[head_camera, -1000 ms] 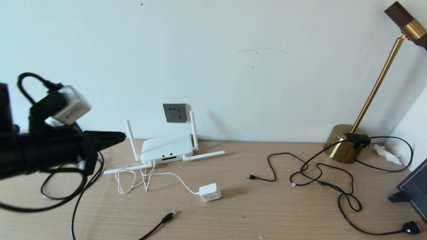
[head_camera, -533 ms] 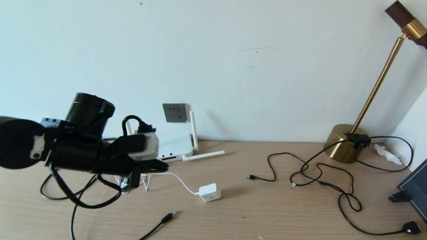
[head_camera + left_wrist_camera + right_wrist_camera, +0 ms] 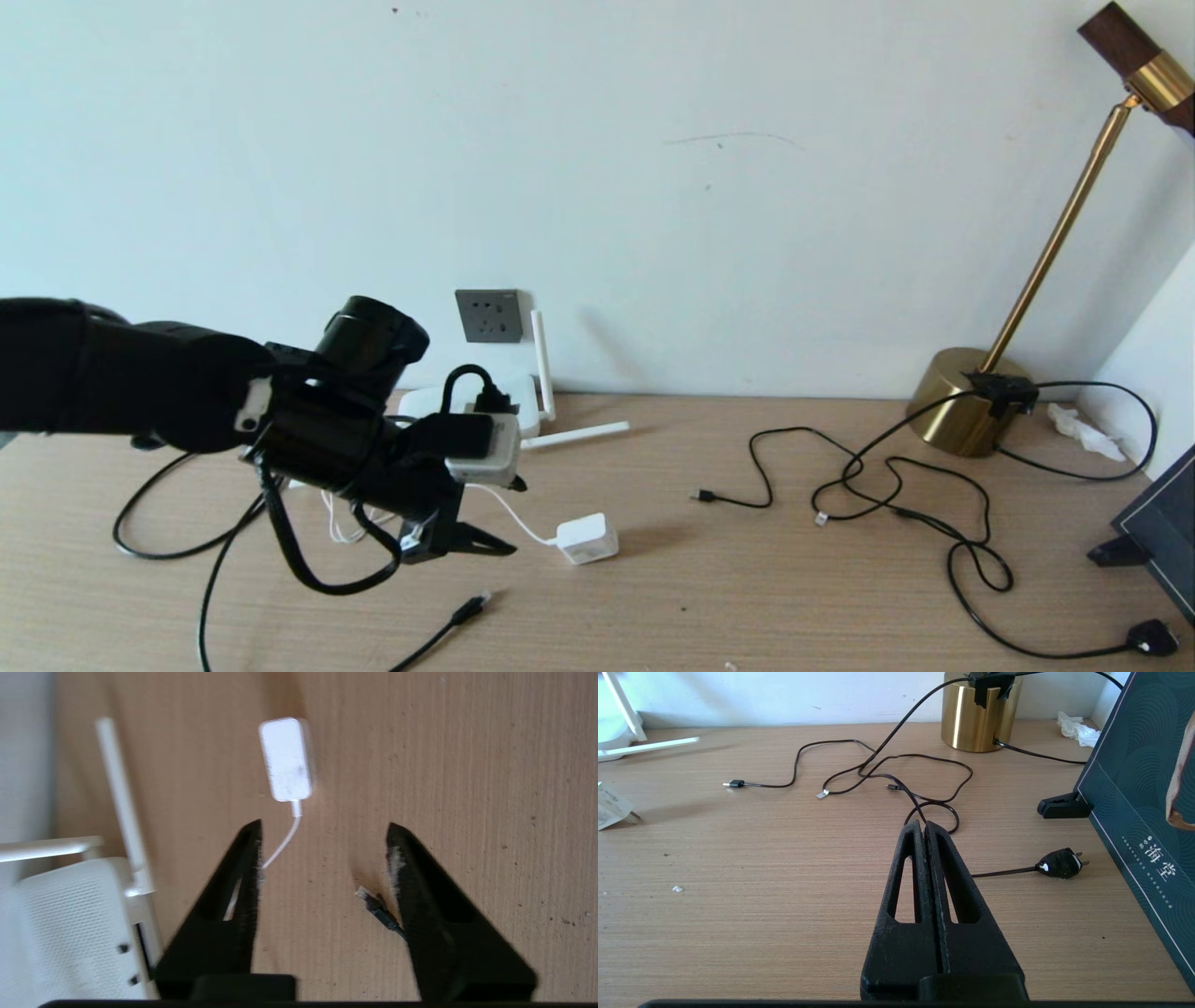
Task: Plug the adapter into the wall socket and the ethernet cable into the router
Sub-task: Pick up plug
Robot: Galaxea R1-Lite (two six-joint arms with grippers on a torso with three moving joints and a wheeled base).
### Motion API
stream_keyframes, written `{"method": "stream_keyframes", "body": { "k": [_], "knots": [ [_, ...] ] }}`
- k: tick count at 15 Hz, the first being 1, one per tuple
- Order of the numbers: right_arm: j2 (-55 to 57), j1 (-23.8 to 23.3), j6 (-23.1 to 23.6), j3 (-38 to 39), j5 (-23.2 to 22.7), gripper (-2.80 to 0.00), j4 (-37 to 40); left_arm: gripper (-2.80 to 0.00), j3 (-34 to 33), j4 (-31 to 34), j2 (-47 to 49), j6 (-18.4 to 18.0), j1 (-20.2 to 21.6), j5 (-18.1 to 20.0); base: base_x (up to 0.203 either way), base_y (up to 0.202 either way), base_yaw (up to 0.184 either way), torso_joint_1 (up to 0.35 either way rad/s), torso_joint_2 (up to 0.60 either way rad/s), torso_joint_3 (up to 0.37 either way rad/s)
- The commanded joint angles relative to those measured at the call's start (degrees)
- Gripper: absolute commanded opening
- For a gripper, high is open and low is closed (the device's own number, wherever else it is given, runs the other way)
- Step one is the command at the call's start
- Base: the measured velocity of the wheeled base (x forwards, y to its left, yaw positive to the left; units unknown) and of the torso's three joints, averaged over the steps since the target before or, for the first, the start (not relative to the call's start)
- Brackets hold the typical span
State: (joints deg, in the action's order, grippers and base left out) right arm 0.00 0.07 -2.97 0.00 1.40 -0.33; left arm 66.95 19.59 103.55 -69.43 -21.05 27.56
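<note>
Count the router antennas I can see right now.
3 router antennas: one upright beside the wall socket, two lying on the desk. The left arm may hide more.

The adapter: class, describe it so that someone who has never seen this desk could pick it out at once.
Start at the dark grey wall socket and drop to the white router below it on the wooden desk. A thin white cord runs forward from the router to the adapter, a small white rounded cube lying apart. Every other plug on the desk is black on black cable.
</note>
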Motion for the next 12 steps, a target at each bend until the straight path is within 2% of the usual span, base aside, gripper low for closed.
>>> {"method": "stream_keyframes", "body": {
  "k": [1, 5, 6, 10, 12],
  "knots": [
    [0.09, 0.01, -0.02, 0.0, 0.0, -2.8, -0.02, 0.0, -0.02, 0.26, 3.16, -0.53, -0.68, -0.61, 0.0, 0.0, 0.0, 0.0, 0.0, 0.0],
    [0.09, 0.01, -0.02, 0.0, 0.0, -2.8, -0.02, 0.0, 2.39, 0.16, 7.75, -0.62, -1.0, -0.99, 0.0, 0.0, 0.0, 0.0, 0.0, 0.0],
    [0.09, 0.01, -0.02, 0.0, 0.0, -2.8, -0.02, 0.0, 3.87, 0.66, 8.7, -0.62, -1.51, -2.05, 0.0, 0.0, 0.0, 0.0, 0.0, 0.0],
    [0.09, 0.01, -0.02, 0.0, 0.0, -2.8, -0.02, 0.0, 10.78, 8.95, 10.82, 0.44, -3.65, -5.31, 0.0, 0.0, 0.0, 0.0, 0.0, 0.0],
    [0.09, 0.01, -0.02, 0.0, 0.0, -2.8, -0.02, 0.0, 17.01, 11.65, 13.64, 2.34, -4.6, -5.89, 0.0, 0.0, 0.0, 0.0, 0.0, 0.0]
  ]
}}
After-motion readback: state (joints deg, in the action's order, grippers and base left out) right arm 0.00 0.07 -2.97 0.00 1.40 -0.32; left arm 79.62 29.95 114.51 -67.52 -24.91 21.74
